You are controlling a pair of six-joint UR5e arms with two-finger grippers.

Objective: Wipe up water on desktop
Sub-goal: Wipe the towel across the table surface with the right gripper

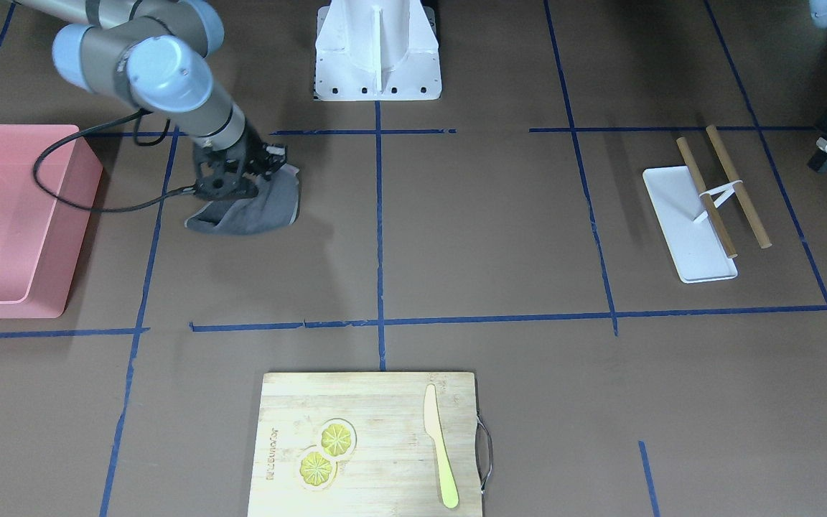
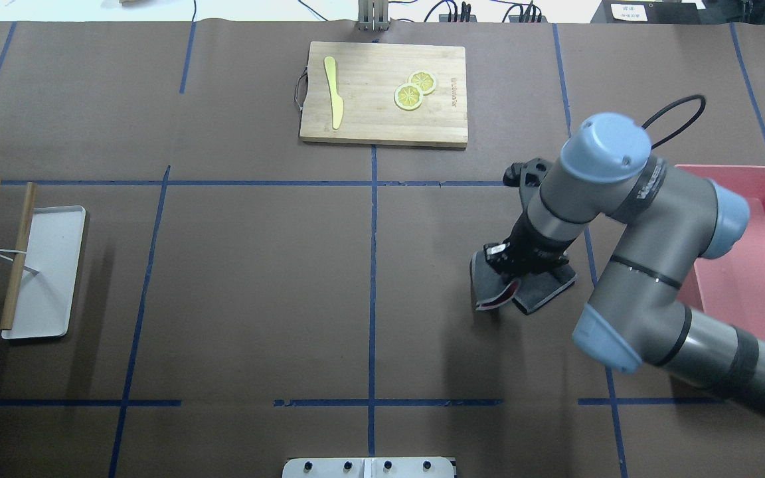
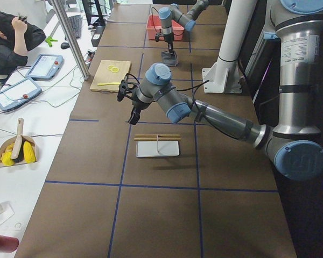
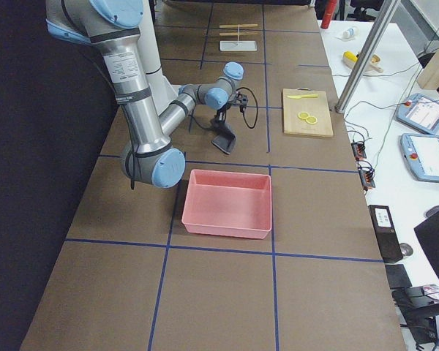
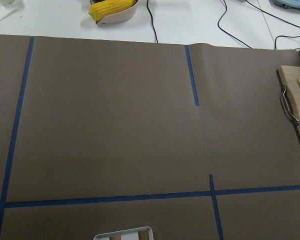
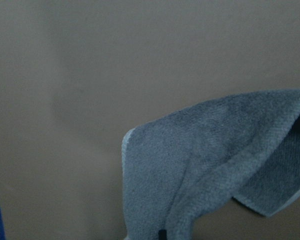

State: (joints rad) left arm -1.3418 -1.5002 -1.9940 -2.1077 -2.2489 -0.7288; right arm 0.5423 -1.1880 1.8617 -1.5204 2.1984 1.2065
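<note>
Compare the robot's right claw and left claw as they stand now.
The right claw grips a grey cloth; the left claw holds nothing. The right claw is low, with the cloth down at the desktop, not far from the pink bin; the left claw hangs well above the desktop, near the white tray. Both claws are black.

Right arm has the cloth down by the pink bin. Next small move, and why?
Probably lower the cloth flat and drag it a little across the desktop: the right gripper holds it bunched, and only its lower edge seems to touch. No water shows in any view, so direction is a guess.
</note>
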